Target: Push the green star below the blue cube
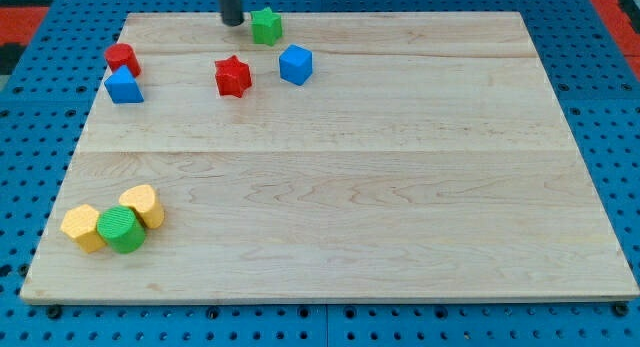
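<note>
Nearest you, in the surface's (pixel 330 227) bottom-left corner, three blocks sit bunched together: a yellow block (pixel 82 227) on the view's left, a green cylinder (pixel 122 230) touching it, and a second yellow block (pixel 143 205) just behind, against the cylinder. Farther back, by the left edge, you find a blue block (pixel 124 86) with a red block (pixel 122 58) touching it from behind. Toward the top edge, a red star (pixel 233 76) stands left of the blue cube (pixel 296 64), the two near but apart. Beyond them, right at the top edge, the green star (pixel 265 26) lies above and slightly left of the blue cube. Your tool is a plain rod with no parts to spread or close; my tip (pixel 232 22) stands just left of the green star, and you cannot tell whether they touch.
</note>
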`<state>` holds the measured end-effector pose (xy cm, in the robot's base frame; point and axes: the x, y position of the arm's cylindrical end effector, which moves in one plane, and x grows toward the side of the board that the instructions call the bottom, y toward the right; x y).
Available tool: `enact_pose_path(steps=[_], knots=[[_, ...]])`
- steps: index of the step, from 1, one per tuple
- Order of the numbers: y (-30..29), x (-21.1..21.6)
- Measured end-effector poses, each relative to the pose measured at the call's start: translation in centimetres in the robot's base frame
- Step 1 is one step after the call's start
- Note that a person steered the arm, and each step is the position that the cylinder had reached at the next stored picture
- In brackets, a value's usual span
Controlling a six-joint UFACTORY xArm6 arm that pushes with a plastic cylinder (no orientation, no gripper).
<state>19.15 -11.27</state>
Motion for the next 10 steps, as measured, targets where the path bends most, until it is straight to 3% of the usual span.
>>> enact_pose_path(steps=[2,3,4,5,6,7,8,10], knots=[[8.9,3.9],[9.5,6.7],[9.1,5.5],[6.6,7.9],[12.2,10.5],[12.7,17.8],[13.8,20.1],[3.8,26.7]])
